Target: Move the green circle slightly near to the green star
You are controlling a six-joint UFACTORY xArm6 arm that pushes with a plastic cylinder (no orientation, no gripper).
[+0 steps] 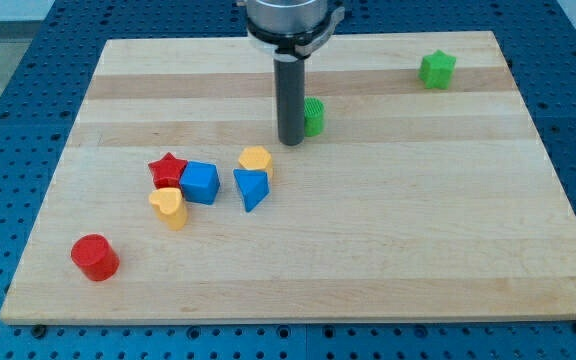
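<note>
Camera view: nearest the view's bottom, a red cylinder (95, 257) sits alone on the wooden board (388, 240). Above it lies a cluster: a yellow heart (169, 207), a red star (168, 169), a blue cube (200, 183), a blue triangle (252, 188) and a yellow hexagon-like block (255, 159). Farther up, the rod holds nothing; the arm's tip (291, 142) rests just at the left side of the green circle (313, 116), which it partly hides. The green star (437, 69) stands well apart, toward the view's top right.
</note>
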